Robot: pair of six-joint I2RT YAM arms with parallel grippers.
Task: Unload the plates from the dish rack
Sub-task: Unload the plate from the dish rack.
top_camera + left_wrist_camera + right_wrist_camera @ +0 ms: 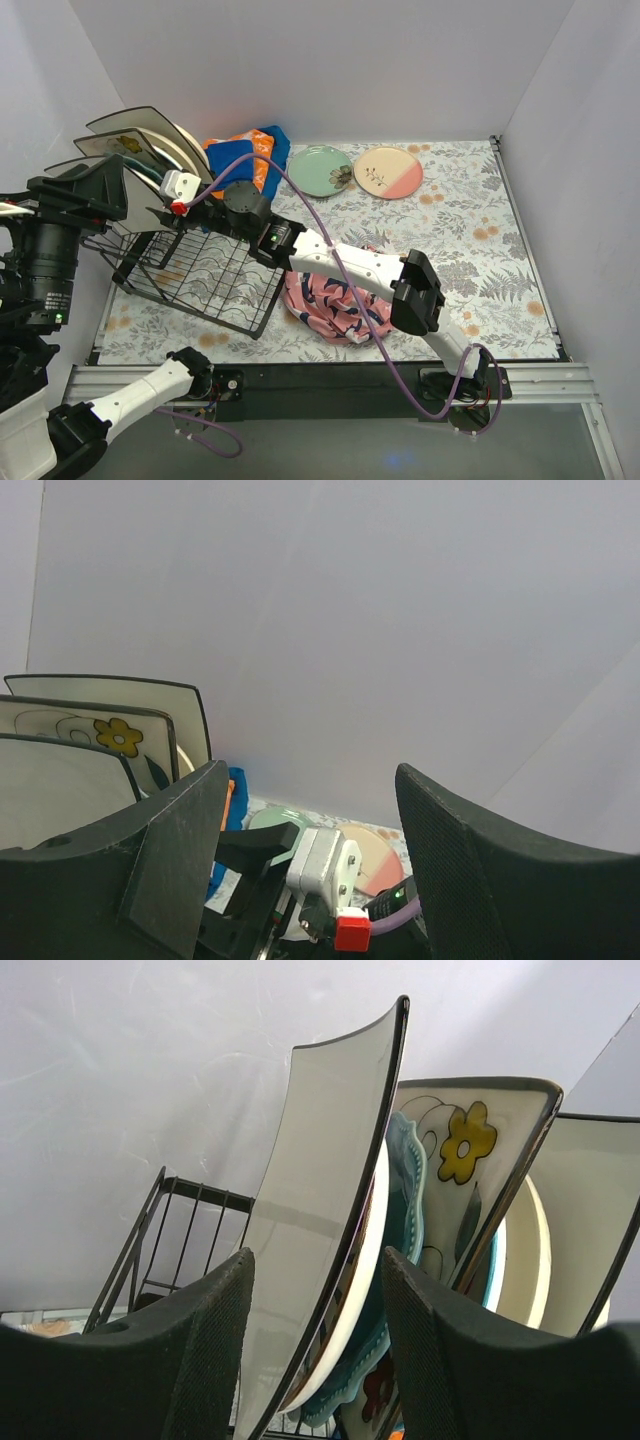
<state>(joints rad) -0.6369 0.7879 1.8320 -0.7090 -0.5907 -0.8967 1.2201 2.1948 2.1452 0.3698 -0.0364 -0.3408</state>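
Glossy, dark-rimmed cream square plate (320,1130) stands in black wire dish rack (205,275), between spread jaws of right gripper (318,1270); left gripper (310,780) jaws apart, empty

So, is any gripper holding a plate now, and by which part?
Nothing is held. The right gripper is open around the rim of the square plate; the left gripper is open, empty.

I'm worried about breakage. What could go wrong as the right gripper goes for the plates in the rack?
1. The right gripper is open around the thin rim of the square plate, which is packed close to the neighbouring plates. Lifting it could drag or tip them.
2. The left gripper hovers open close to the right wrist, so the arms could bump.
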